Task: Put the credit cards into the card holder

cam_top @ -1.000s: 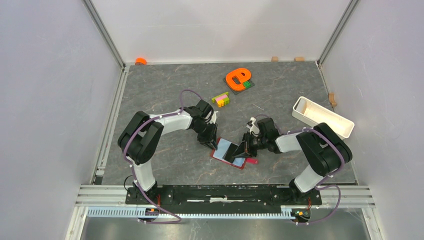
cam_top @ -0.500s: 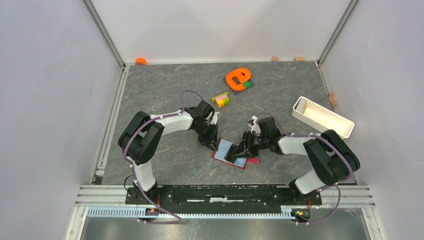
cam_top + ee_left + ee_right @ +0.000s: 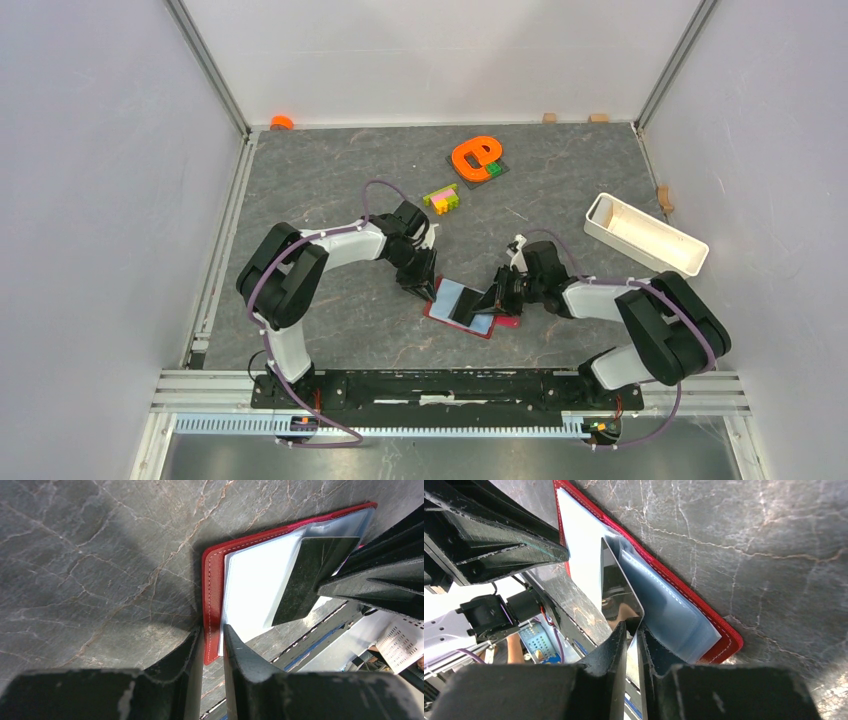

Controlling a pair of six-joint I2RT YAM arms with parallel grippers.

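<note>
The card holder [image 3: 462,308] lies open on the table, dark red with a light-blue inside, its snap tab [image 3: 505,321] to the right. My left gripper [image 3: 421,287] is shut on its left edge; the left wrist view shows the fingers [image 3: 212,639] pinching the red border [image 3: 212,595]. My right gripper [image 3: 492,300] is shut on one credit card, thin, dark and mirror-like [image 3: 615,585]. The card stands tilted with its far edge inside a clear blue sleeve [image 3: 664,605] of the holder. The card also shows in the left wrist view [image 3: 310,575]. No other cards show.
A white oblong tray [image 3: 645,233] stands at the right. An orange letter-shaped piece [image 3: 474,156] and multicoloured toy bricks [image 3: 441,199] lie behind the arms. A small orange object [image 3: 282,122] sits in the back left corner.
My right arm has shifted a little to the right and toward the near edge, still holding the card at the holder. The left gripper and the holder have stayed put.
</note>
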